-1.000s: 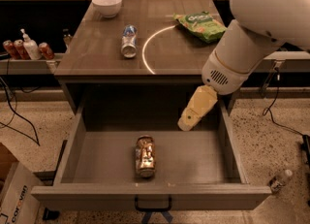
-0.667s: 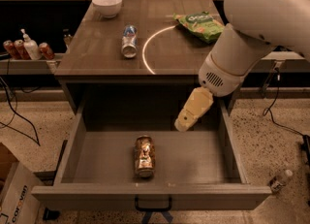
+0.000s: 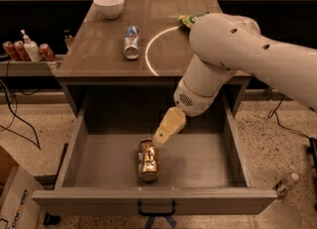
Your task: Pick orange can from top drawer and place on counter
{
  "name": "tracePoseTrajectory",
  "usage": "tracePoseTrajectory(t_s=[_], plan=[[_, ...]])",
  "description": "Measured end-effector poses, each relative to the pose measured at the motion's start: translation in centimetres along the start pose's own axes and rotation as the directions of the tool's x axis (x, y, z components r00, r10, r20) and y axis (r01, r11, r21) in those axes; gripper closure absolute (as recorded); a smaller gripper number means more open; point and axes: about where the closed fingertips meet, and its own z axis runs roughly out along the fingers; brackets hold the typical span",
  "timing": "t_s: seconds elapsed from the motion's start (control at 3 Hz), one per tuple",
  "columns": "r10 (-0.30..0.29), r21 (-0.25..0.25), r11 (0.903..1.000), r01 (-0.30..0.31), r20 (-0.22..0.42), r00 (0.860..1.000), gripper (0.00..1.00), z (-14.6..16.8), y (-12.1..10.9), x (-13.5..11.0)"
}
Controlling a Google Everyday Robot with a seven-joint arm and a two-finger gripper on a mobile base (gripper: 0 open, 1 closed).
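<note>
Drawer is pulled wide open. The can lies on its side near the middle front, with bare floor on both sides. The pincer hangs right at the can's back end; can't tell if it's apart or together. The arm covers the right side of the surface and most of a green bag.

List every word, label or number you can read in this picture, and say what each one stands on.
"Corovan": on the cardboard box, bottom left.
Markings on the orange can, silver can and green bag: too blurred to read.
The gripper, just above the orange can in the drawer: no text.
</note>
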Motion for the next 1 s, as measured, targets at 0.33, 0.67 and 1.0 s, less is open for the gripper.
tracePoseTrajectory(t_s=[0.33, 0.67, 1.0], plan=[[0.087, -0.052, 0.9948, -0.087, 0.000, 0.996, 0.00, 3.5, 0.2, -0.4], [0.192, -0.113, 0.9752, -0.190, 0.000, 0.981, 0.00, 7.1, 0.7, -0.8], [0.255, -0.167, 0.9530, -0.253, -0.006, 0.967, 0.00, 10.2, 1.3, -1.5]])
